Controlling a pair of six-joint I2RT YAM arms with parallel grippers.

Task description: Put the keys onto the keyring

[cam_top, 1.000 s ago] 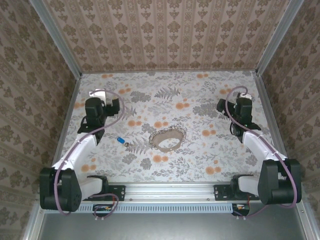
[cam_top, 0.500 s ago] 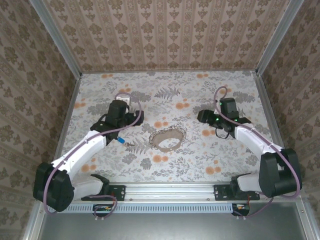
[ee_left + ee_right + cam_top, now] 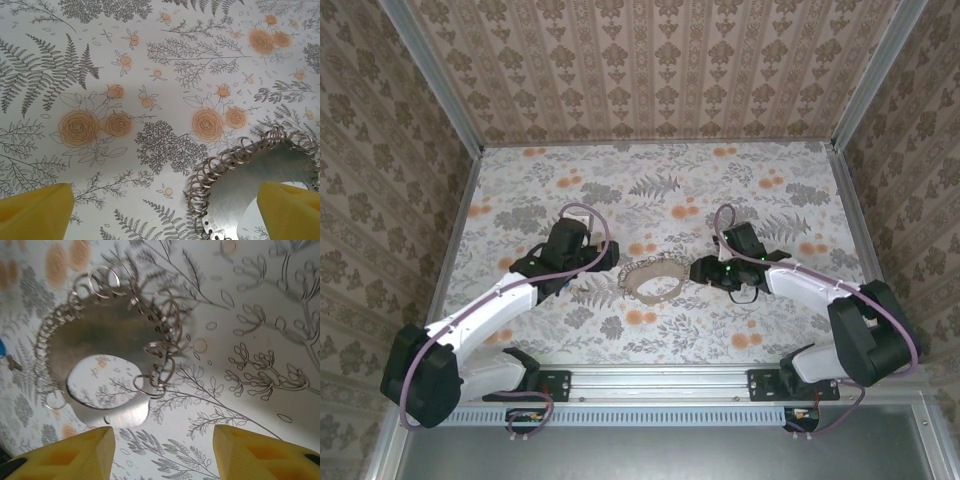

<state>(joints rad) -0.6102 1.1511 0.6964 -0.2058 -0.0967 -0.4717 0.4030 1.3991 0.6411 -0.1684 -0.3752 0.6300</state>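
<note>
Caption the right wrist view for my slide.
Right end effector, fingers apart, pointed at the ring-fringed keyring lying on the floral tabletop.

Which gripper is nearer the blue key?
Left. The left gripper sits at the keyring's left edge, the side where the key lies; the right gripper is across the keyring from it.

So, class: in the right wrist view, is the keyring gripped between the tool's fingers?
No, the keyring lies on the table beyond the yellow fingers, whose gap is empty.
</note>
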